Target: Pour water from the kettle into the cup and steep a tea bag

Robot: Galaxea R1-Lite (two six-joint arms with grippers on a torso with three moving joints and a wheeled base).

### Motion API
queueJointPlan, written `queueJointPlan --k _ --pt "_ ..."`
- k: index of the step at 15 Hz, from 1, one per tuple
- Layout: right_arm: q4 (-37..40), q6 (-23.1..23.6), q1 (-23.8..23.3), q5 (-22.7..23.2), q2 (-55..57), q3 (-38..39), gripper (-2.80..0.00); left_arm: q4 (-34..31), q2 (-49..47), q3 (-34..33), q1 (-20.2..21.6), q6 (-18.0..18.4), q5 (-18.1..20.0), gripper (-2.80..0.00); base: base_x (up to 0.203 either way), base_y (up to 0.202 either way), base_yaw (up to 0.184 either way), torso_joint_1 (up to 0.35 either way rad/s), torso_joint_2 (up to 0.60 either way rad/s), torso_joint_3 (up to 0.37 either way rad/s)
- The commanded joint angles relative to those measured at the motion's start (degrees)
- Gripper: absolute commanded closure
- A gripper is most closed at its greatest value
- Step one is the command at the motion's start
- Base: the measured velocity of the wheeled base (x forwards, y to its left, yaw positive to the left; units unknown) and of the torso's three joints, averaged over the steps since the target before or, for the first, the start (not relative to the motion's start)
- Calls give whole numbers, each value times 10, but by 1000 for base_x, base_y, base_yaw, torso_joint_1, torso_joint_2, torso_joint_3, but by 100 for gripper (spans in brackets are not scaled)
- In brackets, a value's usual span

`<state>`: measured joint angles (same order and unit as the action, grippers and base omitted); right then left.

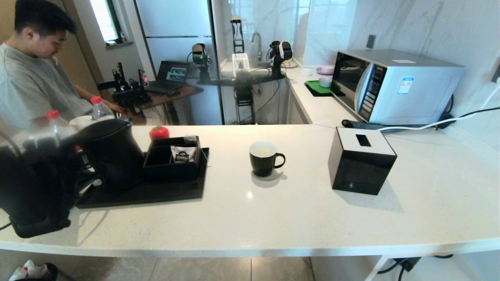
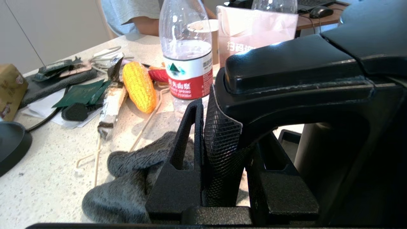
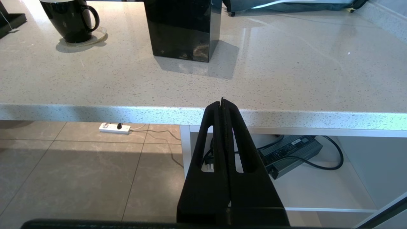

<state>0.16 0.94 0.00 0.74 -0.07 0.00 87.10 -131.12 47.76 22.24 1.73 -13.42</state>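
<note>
Left gripper (image 2: 222,152) has its jaws clamped on the tall matte black kettle's (image 1: 111,154) handle at 9 o'clock from the glossy black mug (image 1: 265,158), so I'd lift slow and level; right gripper's (image 3: 222,105) jaws are together.

The left arm (image 1: 35,187) hides the kettle's (image 1: 113,154) handle.
</note>
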Motion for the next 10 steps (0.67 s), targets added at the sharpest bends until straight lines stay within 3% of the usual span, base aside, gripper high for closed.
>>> queueJointPlan --k 1,10 --pt "0 0 0 0 1 0 0 29 -2 10 0 2 1 0 0 0 0 0 0 0" --pt "0 0 0 0 1 0 0 29 -4 18 -3 9 16 0 0 0 0 0 0 0"
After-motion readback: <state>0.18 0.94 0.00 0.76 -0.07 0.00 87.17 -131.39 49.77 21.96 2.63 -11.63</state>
